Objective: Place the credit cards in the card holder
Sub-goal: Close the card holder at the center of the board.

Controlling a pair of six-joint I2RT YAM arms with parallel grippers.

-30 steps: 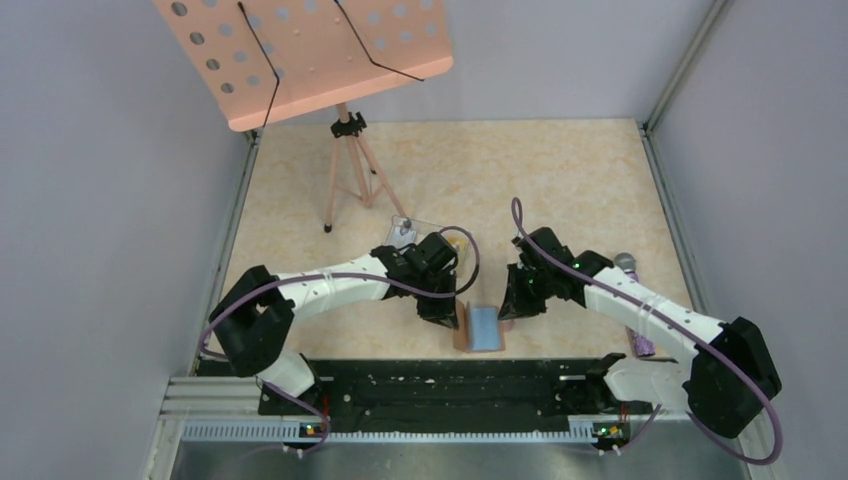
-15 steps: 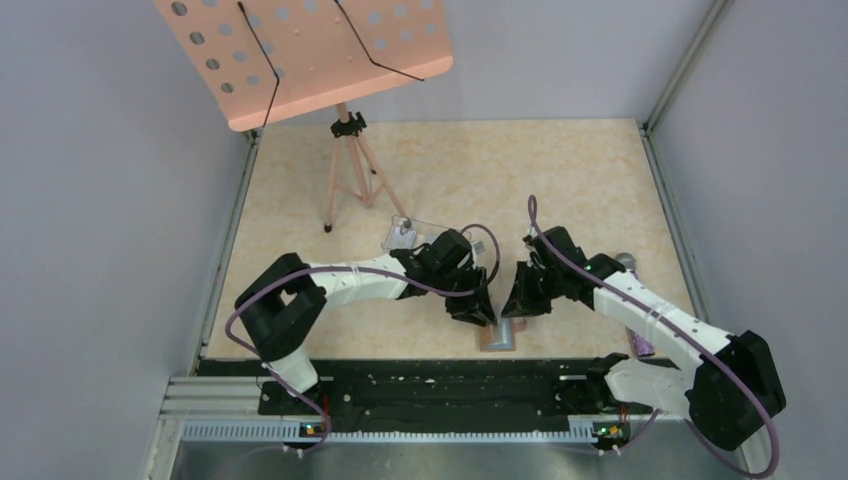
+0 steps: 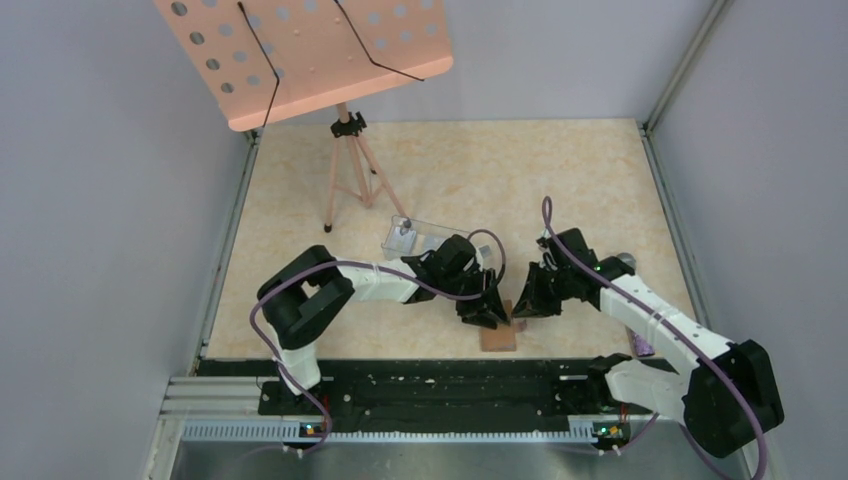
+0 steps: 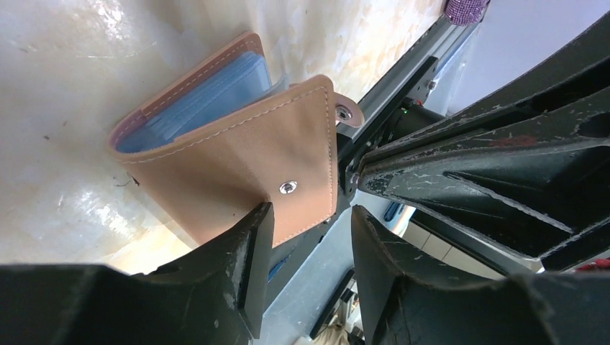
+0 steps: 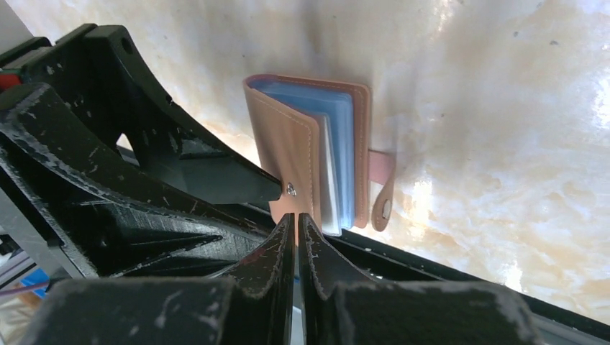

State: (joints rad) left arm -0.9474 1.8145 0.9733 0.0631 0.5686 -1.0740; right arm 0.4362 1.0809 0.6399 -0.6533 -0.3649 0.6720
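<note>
card holder (image 3: pixel 498 336) half folded, lying just beside front rail (image 3: pixel 420 372); left gripper (image 4: pixel 309 215) spread at edge of brown cover (image 4: pixel 237 165), not pinching; right gripper (image 5: pixel 296 219) pressed together, empty; probably light, floppy, slick, so grab cover edge, not blue sleeves (image 5: pixel 338 144)

One brown card holder (image 3: pixel 498 337) lies near the front of the bench (image 3: pixel 560 170). There is one clear box (image 3: pixel 410 233) left of centre, one pink music stand (image 3: pixel 310 55) far left, and one purple object (image 3: pixel 640 347) near right. Two arms reach in: left arm (image 3: pixel 370 285) and right arm (image 3: pixel 650 315).
</note>
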